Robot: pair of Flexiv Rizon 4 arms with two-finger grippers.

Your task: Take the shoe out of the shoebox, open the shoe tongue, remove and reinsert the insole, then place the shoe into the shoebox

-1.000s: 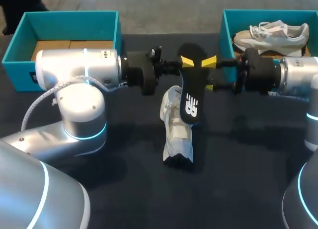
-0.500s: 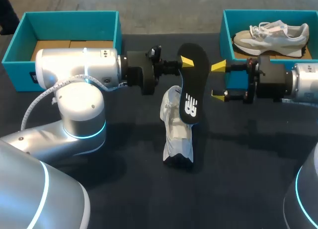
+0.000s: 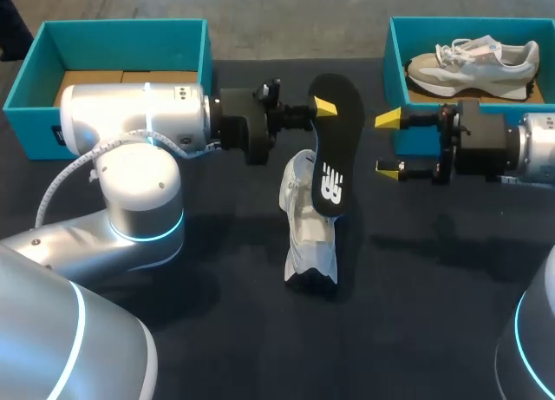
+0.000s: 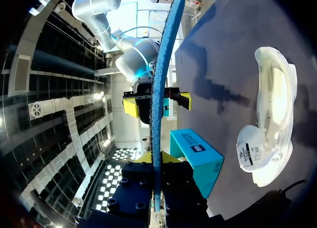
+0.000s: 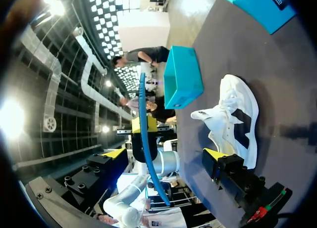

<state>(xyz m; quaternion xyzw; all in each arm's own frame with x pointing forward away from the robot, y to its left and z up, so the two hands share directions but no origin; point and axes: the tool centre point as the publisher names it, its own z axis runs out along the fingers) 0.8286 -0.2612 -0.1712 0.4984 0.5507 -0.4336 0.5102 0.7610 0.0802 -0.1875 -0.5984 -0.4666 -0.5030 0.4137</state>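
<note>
Left gripper (image 3: pixel 323 109) first: its two yellow fingers pinch one black insole (image 3: pixel 334 157) from both sides, close to the insole's far end. They hold it up flat over the middle of the table (image 3: pixel 217 331). From the left wrist I see the insole's blue side running straight out between the fingers. My right gripper (image 3: pixel 392 144) sits just right of the insole and does not touch it. Its fingers are spread wide with nothing in them.

I count two shoes. One white shoe (image 3: pixel 310 244) is out on the table in the middle, under the insole. I cannot tell if the insole's near end touches it. One grey shoe (image 3: pixel 473 63) lies in the right shoebox (image 3: pixel 468 22).

I count two teal boxes, the left shoebox (image 3: pixel 121 44) at the far left and the right shoebox at the far right. The left one shows only a brown floor inside.

For writing, the insole has one white logo (image 3: pixel 333 188). The white shoe's tongue has a small label (image 4: pixel 249 151), and the right shoebox's side has a dark label (image 4: pixel 197 149). The print on both labels is too small for me to read.
</note>
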